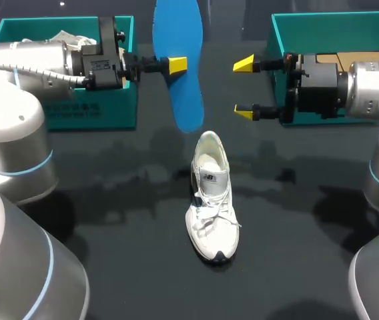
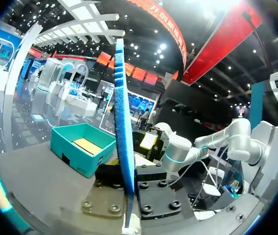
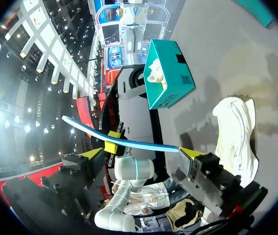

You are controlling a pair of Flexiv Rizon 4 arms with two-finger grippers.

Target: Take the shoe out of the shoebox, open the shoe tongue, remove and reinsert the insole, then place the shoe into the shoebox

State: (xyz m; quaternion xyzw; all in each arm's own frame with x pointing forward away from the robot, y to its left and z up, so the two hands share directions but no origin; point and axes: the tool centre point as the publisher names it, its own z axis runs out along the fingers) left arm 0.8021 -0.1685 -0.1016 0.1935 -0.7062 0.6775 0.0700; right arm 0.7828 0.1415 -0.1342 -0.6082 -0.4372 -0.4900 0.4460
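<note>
My left gripper [image 1: 176, 65] is shut on the blue insole [image 1: 179, 60], held upright on edge above the table's far middle. In the left wrist view the insole [image 2: 122, 122] stands edge-on between the dark fingers [image 2: 156, 191]. The white shoe [image 1: 211, 197] lies on the black table, toe towards the front, tongue pulled up and mouth open. My right gripper [image 1: 245, 87] stands open just right of the insole, facing it, with nothing between its yellow tips. From the right wrist, the insole [image 3: 124, 139] crosses ahead of the open gripper [image 3: 141, 152], with the shoe [image 3: 234, 132] off to one side.
A teal shoebox [image 1: 63, 110] with another white shoe inside stands at the back left behind my left arm. A second teal box [image 1: 289, 30] with a brown cardboard sheet in it sits at the back right, seen as the box [image 2: 82, 147] past the insole.
</note>
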